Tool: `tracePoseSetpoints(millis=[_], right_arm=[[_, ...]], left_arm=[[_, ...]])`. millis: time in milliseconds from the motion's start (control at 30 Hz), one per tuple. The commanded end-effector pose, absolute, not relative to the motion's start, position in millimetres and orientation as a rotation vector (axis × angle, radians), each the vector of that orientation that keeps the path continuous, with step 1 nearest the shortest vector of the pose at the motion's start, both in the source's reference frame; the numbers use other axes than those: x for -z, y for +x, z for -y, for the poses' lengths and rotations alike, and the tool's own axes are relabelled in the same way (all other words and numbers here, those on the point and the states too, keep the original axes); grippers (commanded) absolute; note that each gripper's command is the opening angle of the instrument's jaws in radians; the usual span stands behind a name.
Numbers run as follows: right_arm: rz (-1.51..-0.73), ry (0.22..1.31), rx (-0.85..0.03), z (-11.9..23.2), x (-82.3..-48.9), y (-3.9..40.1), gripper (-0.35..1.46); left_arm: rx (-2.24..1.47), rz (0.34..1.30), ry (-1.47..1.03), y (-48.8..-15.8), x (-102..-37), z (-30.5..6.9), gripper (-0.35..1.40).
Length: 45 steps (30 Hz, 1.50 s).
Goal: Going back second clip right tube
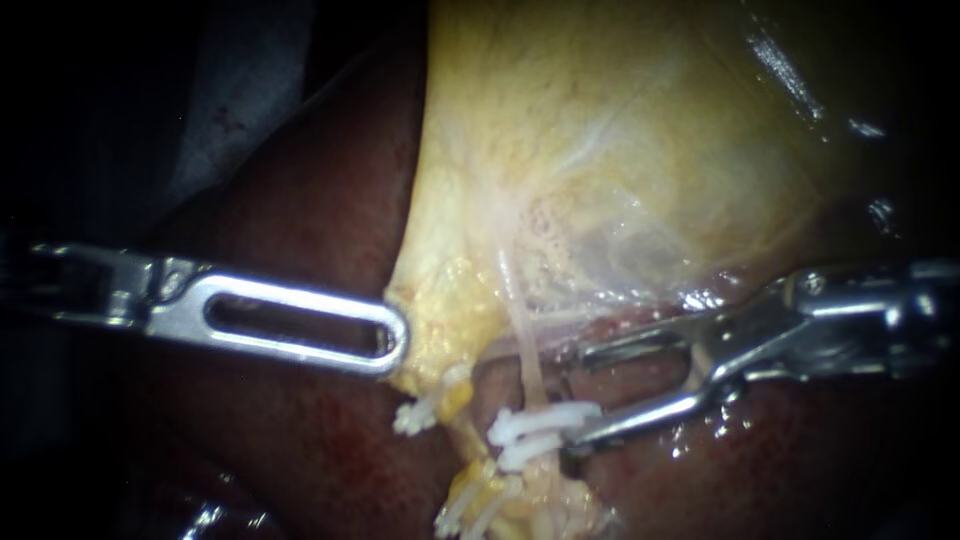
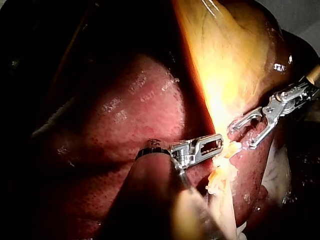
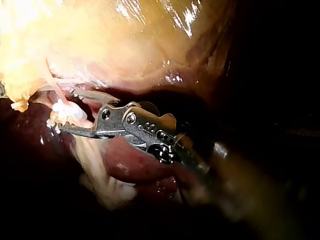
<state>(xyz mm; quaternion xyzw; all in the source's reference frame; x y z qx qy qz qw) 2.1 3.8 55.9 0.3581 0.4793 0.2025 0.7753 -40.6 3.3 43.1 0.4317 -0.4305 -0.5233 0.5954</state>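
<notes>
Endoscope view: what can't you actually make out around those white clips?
- Lowest clips: cut off by the endoscope view's bottom edge.
- Tube beneath the upper clip: covered by that clip.
- Left wrist view: glare blurs the clips together.
- Right wrist view: darkness swallows whatever surrounds the shaft of the right instrument.

Gallbladder [image 1: 600,150]: pale yellow, streaked with filmy white strands and glossy highlights.
Liver [image 1: 300,430]: dark red-brown, finely stippled where lit in the left wrist view.
Right tube [image 1: 527,335]: pale pinkish-white.
Clips [image 1: 540,425]: plain white.
Fat [image 1: 455,395]: deeper yellow, lumpy.
Left instrument [image 1: 398,340]: bright silver around a dark slot.
Right instrument [image 1: 582,397]: silver, glinting.
</notes>
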Motion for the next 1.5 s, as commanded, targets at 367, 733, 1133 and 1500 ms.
tracePoseSetpoints(millis=[367,733,1133,1500], right_arm=[[-1.077,0.639,-0.409,-6.2,-52.6,0.2,0.6],[-1.08,0.599,-0.412,-7.6,-51.4,-1.8,0.6],[-1.08,0.598,-0.411,-7.4,-51.4,-1.7,0.6],[-1.08,0.598,-0.411,-7.3,-51.5,-1.7,0.6]], left_arm=[[1.214,1.0,1.004,-40.5,-43.5,-3.6,-0.35],[1.214,1.001,1.002,-40.5,-43.9,-3.8,-0.35],[1.209,1.002,0.988,-42.1,-46.3,-3.0,-0.35],[1.189,0.998,0.99,-45.0,-49.1,-2.0,-0.35]])
